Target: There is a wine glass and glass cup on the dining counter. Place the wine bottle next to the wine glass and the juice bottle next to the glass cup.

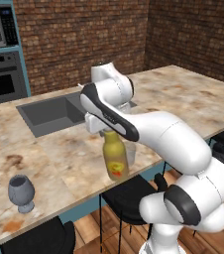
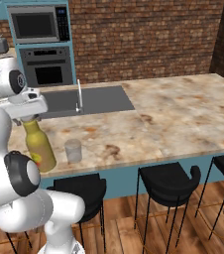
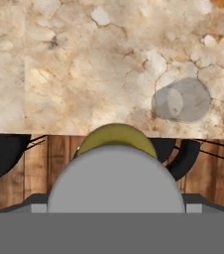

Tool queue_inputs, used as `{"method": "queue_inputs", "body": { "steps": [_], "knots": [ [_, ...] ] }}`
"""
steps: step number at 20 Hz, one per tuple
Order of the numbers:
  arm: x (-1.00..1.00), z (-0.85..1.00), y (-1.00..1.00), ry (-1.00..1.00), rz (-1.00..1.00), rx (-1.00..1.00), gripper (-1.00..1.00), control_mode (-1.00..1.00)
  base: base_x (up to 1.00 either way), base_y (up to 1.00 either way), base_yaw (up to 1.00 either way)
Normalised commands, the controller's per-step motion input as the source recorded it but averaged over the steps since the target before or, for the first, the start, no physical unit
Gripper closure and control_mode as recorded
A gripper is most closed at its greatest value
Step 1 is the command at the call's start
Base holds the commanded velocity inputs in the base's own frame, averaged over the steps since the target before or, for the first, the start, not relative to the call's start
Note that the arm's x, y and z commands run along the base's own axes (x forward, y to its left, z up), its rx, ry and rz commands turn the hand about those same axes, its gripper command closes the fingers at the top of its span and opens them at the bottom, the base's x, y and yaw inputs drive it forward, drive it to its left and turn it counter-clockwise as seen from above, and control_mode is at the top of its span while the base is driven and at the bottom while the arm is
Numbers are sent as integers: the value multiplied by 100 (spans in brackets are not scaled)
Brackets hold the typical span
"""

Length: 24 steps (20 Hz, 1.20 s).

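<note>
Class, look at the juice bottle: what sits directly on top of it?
The pincer sits over the neck of the juice bottle, which hangs from it beside the glass cup. Its fingertips and grip are covered.

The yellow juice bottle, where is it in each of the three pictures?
Left base view: juice bottle in the middle, below the gripper.
Right base view: far left, beside the glass cup.
Hand view: bottom middle, its grey cap and yellow shoulder.
Shared landmark: the glass cup, beside it.
</note>
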Motion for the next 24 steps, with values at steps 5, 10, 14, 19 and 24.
{"method": "queue_inputs", "body": {
  "steps": [5, 10, 14, 19, 24],
  "knots": [
    [26, -15, 0, -9, 0, 0, 100, -100, 0, 0, 0],
    [14, -22, 0, -15, 0, 0, 100, -100, 0, 0, 0],
    [10, -24, 0, -8, 0, 9, 100, -100, 0, 0, 0],
    [11, -23, 0, -2, 0, 18, 100, -100, 0, 0, 0],
    [17, -18, -1, -1, 0, 10, 100, -100, 0, 0, 0]
  ]
}}
